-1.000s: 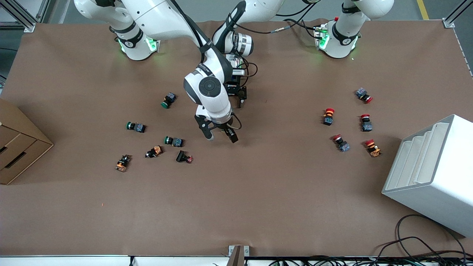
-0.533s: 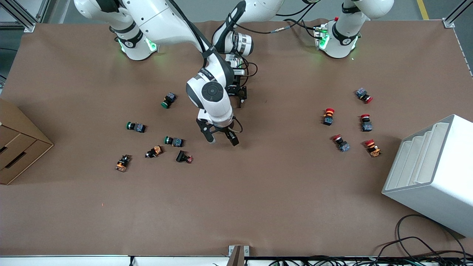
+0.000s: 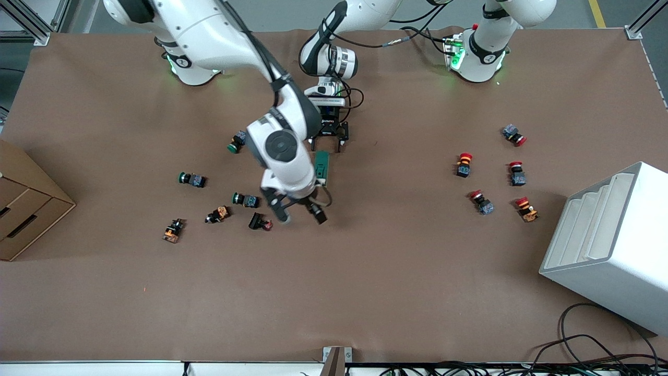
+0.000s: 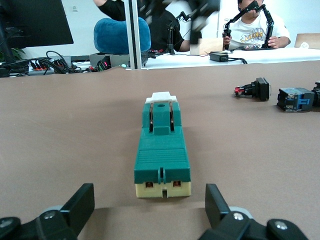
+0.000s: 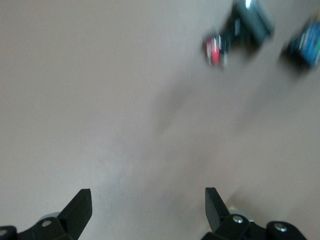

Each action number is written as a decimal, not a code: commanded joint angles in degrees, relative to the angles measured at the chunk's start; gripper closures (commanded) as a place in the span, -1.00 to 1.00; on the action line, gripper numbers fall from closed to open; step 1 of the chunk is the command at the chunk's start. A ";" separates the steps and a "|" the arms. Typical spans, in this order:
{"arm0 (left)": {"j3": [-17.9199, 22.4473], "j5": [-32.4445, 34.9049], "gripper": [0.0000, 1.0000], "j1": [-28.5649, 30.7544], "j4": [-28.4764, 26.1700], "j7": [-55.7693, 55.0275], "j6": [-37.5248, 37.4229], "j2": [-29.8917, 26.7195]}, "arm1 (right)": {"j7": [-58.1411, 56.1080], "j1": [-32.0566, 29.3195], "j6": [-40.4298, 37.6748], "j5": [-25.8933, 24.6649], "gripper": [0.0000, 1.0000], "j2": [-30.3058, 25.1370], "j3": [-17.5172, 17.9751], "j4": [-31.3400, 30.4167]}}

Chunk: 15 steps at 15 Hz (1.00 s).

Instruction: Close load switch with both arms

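Table (image 3: 365, 271): brown covering, both arm bases along its robot edge.

White stepped bin (image 3: 610, 245): at the left arm's end of the table, near the front camera.

Cardboard box (image 3: 26, 203): at the right arm's end, partly out of view.

Right arm (image 3: 209, 31): reaches from its base toward the table's middle. Right gripper (image 3: 298, 213): in the air over bare table, just beside the black-and-red push-button (image 3: 260, 222); fingers (image 5: 80, 207) spread wide, nothing between them.

Left arm (image 3: 501, 26): reaches across to the table's middle. Left gripper (image 3: 329, 142): low at the table, lined up with the end of the load switch that is farther from the front camera; fingers (image 4: 82, 205) spread wide, one to each side of that end, not touching it, holding nothing.

Load switch (image 3: 321, 167): dark-green block lying flat on the table between the two grippers, its long axis running toward the front camera; cream base at the end by the left gripper, white piece (image 4: 161, 96) at the other end.

Green push-buttons (image 3: 192, 179): a loose group with orange ones (image 3: 173, 230), toward the right arm's end of the table.

Red push-buttons (image 3: 516, 173): five, grouped toward the left arm's end, well apart from the switch.
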 commanded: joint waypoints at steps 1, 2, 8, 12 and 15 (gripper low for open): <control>-0.65 -2.48 -0.93 1.48 0.45 1.77 0.86 0.34 | -15.54 -6.84 -8.13 0.55 -1.00 -5.14 1.27 0.34; -0.65 -5.61 -0.93 1.39 1.76 2.64 0.95 0.08 | -21.69 -8.86 -11.02 0.55 -1.00 -6.46 1.27 0.34; -1.71 -30.05 -0.93 2.26 13.27 24.77 1.22 -2.03 | -67.74 -25.64 -27.64 0.02 -1.00 -14.82 1.01 0.69; -1.54 -40.77 -0.93 4.99 20.65 37.77 1.22 -5.97 | -82.37 -34.27 -38.80 -0.94 -1.00 -17.55 0.75 4.11; -1.18 -50.00 -0.93 8.41 22.78 48.76 0.78 -12.81 | -82.83 -35.86 -46.10 -5.42 -1.00 -17.64 0.74 10.25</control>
